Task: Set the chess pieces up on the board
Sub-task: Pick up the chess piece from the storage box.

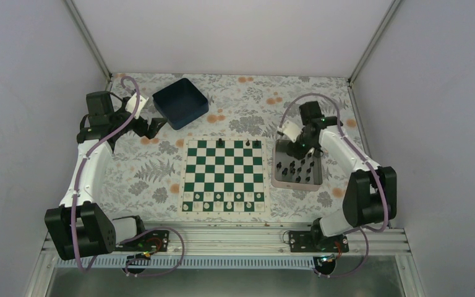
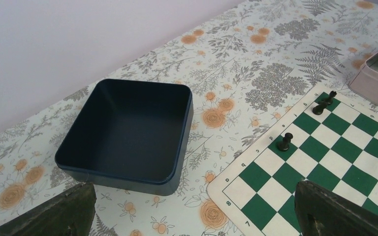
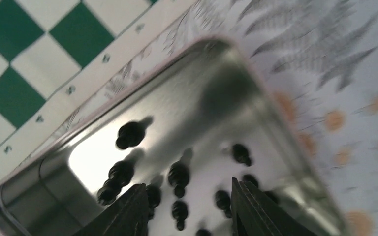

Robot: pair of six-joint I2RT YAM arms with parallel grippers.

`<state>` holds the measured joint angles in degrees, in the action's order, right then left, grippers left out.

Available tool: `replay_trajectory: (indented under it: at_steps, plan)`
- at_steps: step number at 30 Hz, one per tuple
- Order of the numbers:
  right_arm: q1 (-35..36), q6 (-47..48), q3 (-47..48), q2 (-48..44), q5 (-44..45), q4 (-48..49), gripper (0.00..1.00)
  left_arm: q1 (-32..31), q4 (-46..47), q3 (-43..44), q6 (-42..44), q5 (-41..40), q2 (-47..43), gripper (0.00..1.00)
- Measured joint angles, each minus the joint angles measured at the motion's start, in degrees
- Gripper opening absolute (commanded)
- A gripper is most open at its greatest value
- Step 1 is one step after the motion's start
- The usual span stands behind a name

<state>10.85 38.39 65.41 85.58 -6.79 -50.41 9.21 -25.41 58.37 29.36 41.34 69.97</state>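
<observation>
The green and white board (image 1: 224, 176) lies mid-table. Three black chess pieces (image 1: 221, 142) stand on its far row; all three show in the left wrist view (image 2: 285, 142). White pieces (image 1: 228, 205) line the near rows. Several more black pieces (image 1: 295, 167) stand in the silver tray (image 1: 279, 175) right of the board, also seen in the right wrist view (image 3: 178, 175). My right gripper (image 1: 297, 150) is open and hangs over the tray's far end, several pieces below its fingers (image 3: 256, 206). My left gripper (image 1: 156, 126) is open and empty, beside the dark blue bin (image 1: 180, 102).
The dark blue bin (image 2: 128, 132) is empty and sits at the far left, close to the board's far-left corner (image 2: 226, 184). The floral tablecloth (image 1: 247, 99) covers the table. White walls enclose the sides and back.
</observation>
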Motion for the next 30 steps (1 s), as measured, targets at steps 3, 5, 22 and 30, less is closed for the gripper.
replay_trajectory:
  at_steps: [3, 5, 22, 30]
  plan:
    - [0.0, 0.1, -4.6, 0.3, -0.8, 0.3, 0.45, 0.0, 0.0, 0.0, 0.0, 0.3, 0.0, 1.0]
    - [0.0, 0.1, -5.6, 0.9, -1.7, 0.4, 0.45, 0.0, 0.0, 0.0, 0.0, 0.4, 0.0, 1.0]
    - [1.5, 1.5, -5.7, 7.2, -7.2, 2.2, 0.45, 0.0, 0.0, -0.1, 0.2, 0.5, 0.0, 1.0]
    - [2.5, 1.6, -4.3, 11.5, -7.9, 2.6, 0.41, 0.0, 0.0, -0.2, 0.2, 0.5, 0.0, 1.0]
